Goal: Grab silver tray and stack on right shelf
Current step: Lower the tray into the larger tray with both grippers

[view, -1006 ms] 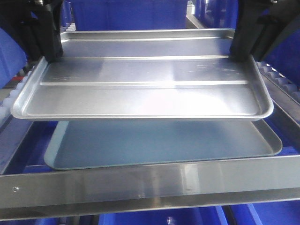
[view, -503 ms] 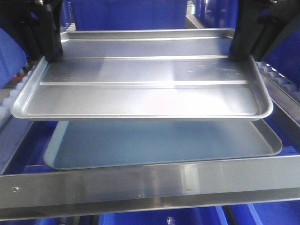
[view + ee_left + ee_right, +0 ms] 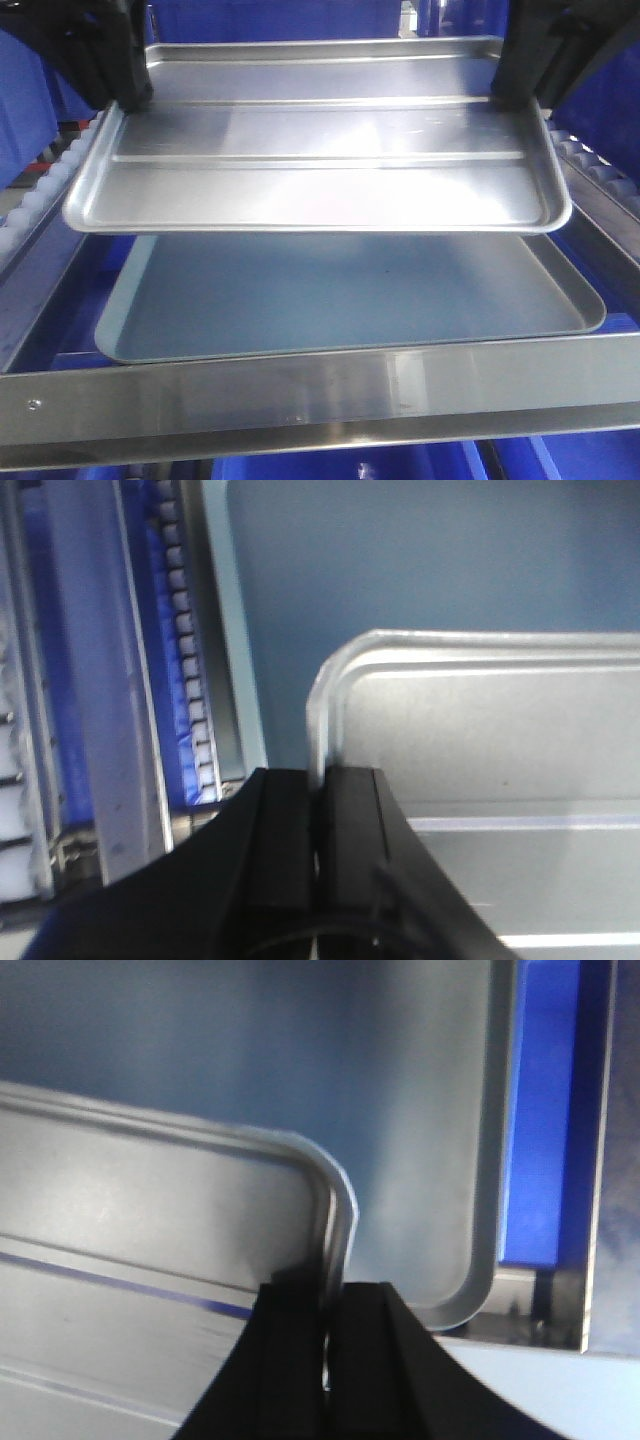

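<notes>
Two jaw pairs clamp shut on the silver tray (image 3: 320, 190), left gripper (image 3: 320, 820) at its 10 o'clock rim, right gripper (image 3: 330, 1340) at 2 o'clock, holding it above the grey tray (image 3: 340, 300) on the shelf (image 3: 320, 385)

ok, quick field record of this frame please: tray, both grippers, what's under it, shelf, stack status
silver tray: held up off the shelf, ridged floor facing up
left gripper: shut on the tray's left rim, near a corner
right gripper: shut on the tray's right rim, near a corner
beneath: larger grey tray, lying flat on the shelf
gap: silver tray's front edge is clearly above the grey tray; far edge hidden
shelf detail: polished front bar, roller wheels along the sides
stacked: not yet
</notes>
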Available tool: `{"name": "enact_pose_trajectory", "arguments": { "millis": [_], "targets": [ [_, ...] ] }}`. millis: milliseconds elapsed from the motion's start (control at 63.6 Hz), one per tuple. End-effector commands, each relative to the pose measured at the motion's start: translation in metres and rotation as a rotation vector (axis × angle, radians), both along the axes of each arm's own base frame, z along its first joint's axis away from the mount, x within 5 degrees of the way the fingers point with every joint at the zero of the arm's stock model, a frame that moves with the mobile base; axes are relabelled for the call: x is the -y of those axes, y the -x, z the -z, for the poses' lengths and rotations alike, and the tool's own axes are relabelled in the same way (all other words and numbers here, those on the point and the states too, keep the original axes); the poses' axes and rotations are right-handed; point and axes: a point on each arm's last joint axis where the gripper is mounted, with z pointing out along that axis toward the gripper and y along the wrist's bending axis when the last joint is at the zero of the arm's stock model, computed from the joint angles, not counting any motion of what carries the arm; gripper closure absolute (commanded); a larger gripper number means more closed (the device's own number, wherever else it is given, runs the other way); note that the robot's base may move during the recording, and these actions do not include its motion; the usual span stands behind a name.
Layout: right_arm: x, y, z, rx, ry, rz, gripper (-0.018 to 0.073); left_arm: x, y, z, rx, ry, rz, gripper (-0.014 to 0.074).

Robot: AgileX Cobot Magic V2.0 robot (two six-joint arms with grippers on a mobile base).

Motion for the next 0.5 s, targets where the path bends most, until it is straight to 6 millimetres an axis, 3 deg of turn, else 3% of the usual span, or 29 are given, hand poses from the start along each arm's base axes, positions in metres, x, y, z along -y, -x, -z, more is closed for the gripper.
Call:
{"name": "enact_pose_trajectory", "arguments": {
  "millis": [0,220,487],
  "targets": [
    [0.007,-0.008,-0.03,0.161,-0.023,-0.033,0.0503,0.004,-0.003,-0.021,0.109,0.088,0.037,0.0689],
    [0.023,-0.04,-0.025,0.14,0.058,0.006,0.0503,0.013,-0.027,-0.008,0.076,0.083,0.002,0.0689],
    [0.016,-0.087,0.015,0.035,0.13,0.014,0.0503,0.022,-0.067,0.029,0.024,0.046,-0.045,0.0689]
  ]
}}
